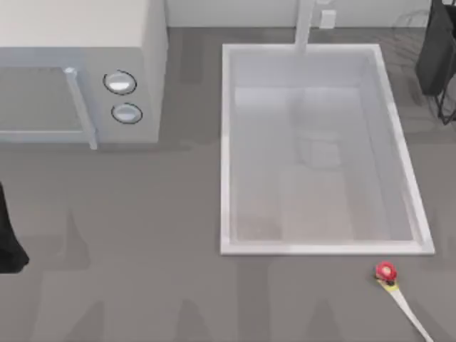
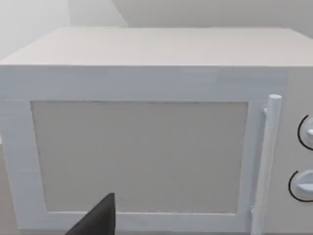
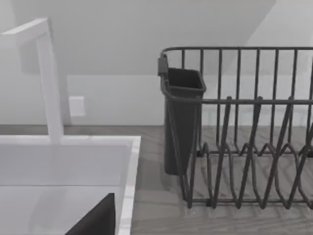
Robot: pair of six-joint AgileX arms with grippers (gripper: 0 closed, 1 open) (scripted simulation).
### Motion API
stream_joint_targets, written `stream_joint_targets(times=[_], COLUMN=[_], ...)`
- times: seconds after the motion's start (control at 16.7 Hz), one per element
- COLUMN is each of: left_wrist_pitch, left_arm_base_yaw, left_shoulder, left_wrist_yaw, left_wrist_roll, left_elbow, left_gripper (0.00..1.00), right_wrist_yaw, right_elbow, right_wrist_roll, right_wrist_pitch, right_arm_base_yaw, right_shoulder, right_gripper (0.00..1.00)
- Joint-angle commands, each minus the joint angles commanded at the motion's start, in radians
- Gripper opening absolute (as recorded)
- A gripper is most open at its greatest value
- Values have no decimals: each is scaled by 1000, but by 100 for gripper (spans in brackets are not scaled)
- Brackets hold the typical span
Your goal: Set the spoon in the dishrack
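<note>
The spoon (image 1: 390, 279) lies flat on the grey table just in front of the sink's front right corner. Its round red head points toward the sink and its cream handle runs off to the front right. The dishrack (image 1: 439, 55) stands at the far right back, a dark wire rack with an upright dark grey cup (image 3: 182, 122) at its near corner. A dark part of my right gripper (image 3: 97, 219) shows in the right wrist view, facing the rack and the sink. My left arm (image 1: 8, 244) is parked at the table's left edge, its gripper (image 2: 96, 220) facing the microwave.
A big white sink basin (image 1: 226, 157) fills the middle right, with a white faucet (image 3: 49, 83) at its back. A white microwave (image 1: 146, 78) with two round knobs and a bar handle stands at the back left. Bare grey table lies in front.
</note>
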Motion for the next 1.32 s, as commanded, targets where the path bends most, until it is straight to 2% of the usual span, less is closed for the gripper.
stream_joint_targets(times=[0.24,0.42,0.6,1.02,1.32], left_wrist_pitch=[0,0,0,0,0], left_arm_base_yaw=[0,0,0,0,0], left_shoulder=[0,0,0,0,0], left_wrist_yaw=[0,0,0,0,0], left_wrist_roll=[0,0,0,0,0], left_elbow=[0,0,0,0,0], left_gripper=[100,100,100,100,100], right_wrist_yaw=[1,0,-3,-10,-3], right_elbow=[32,142,297,682,866], right_wrist_roll=[3,13,31,82,105], right_wrist_pitch=[-33,-155,-339,-816,-1016], right_arm_base_yaw=[18,80,171,388,484], right_shoulder=[35,164,387,1095,1373], right_gripper=[100,100,100,100,100])
